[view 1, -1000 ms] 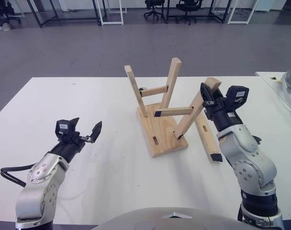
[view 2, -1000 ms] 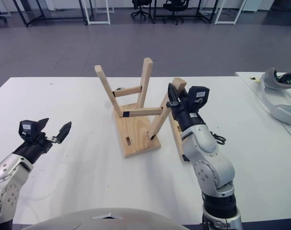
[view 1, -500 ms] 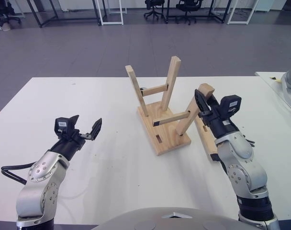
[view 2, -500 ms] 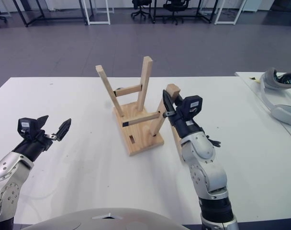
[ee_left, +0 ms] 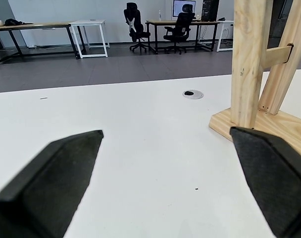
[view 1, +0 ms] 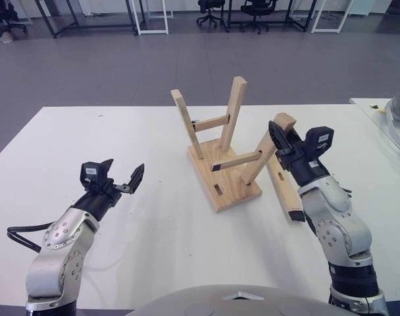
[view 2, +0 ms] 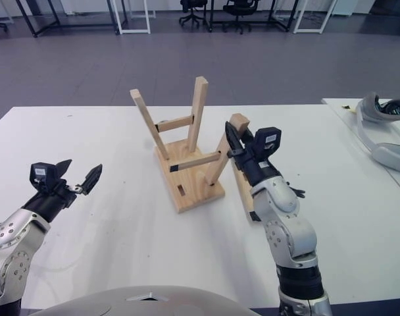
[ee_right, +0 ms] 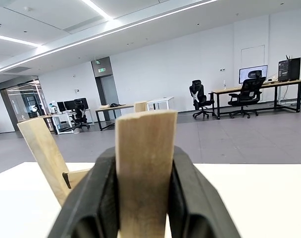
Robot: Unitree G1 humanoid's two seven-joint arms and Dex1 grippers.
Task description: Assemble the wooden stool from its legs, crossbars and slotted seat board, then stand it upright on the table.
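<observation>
The right gripper (view 1: 281,130) has brought its leg (view 1: 258,162) lower, clamped tight at the top end, so the crossbar (view 1: 238,160) dips toward the seat board (view 1: 229,191) lying flat mid-table. The left gripper (view 1: 126,166) hangs spread wide over the table (view 1: 154,224), well apart.

R gripper (view 2: 235,137) — clamps leg (view 2: 218,166) (tilted).

Right pincer (view 1: 279,133) is clamped on a stool leg (ee_right: 145,168). From its wrist, that leg runs off the bottom edge and blocks part of the stool behind it. The spare leg (view 1: 287,196) lying below that pincer is partly covered by the right arm (view 1: 328,210). The held leg's foot sits in a seat board (view 1: 229,192) slot. Ahead of the left pincer (view 1: 126,163), the upright legs (ee_left: 247,64) get cropped up top, and its own fingertips (ee_left: 51,173) at the bottom.
</observation>
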